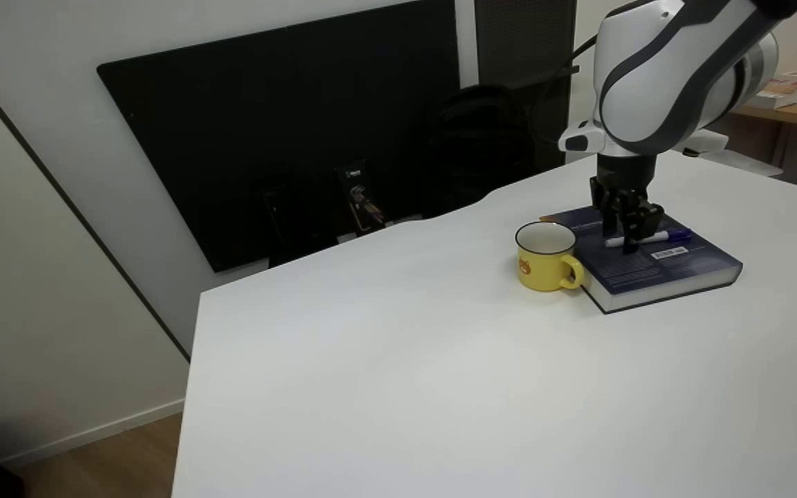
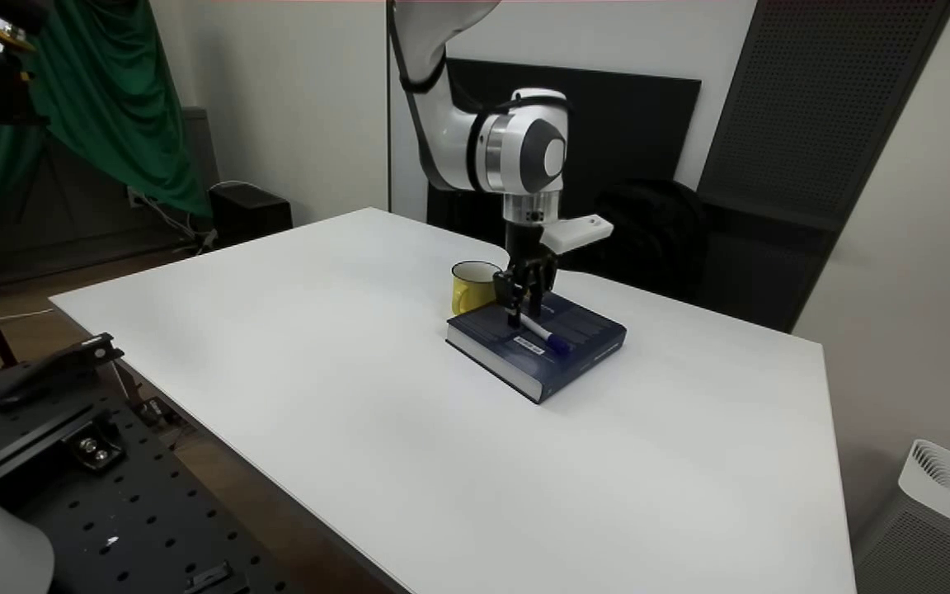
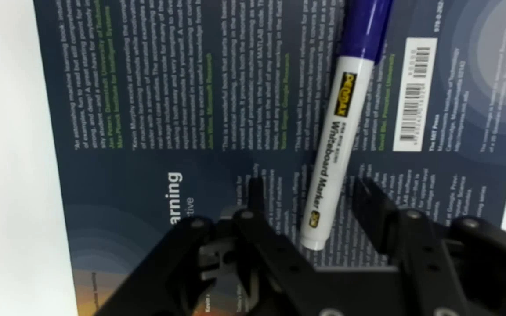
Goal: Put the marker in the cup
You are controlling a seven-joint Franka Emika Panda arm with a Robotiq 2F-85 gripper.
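Observation:
The marker has a white barrel and a blue-purple cap. It lies flat on the dark-blue book in both exterior views (image 1: 660, 237) (image 2: 541, 332) and in the wrist view (image 3: 341, 127). My gripper (image 1: 620, 241) is open, pointing down over the book; it also shows in an exterior view (image 2: 524, 317). In the wrist view the fingers (image 3: 309, 186) stand on either side of the marker's white end, with a gap on both sides. The yellow cup (image 1: 540, 272) stands upright beside the book, also in an exterior view (image 2: 468, 290). It is out of the wrist view.
The thick book (image 1: 668, 277) lies on the white table (image 1: 371, 380), close against the cup and its handle. The table's far edge runs behind the cup and book. A dark perforated platform (image 2: 137, 511) stands beside the table in an exterior view.

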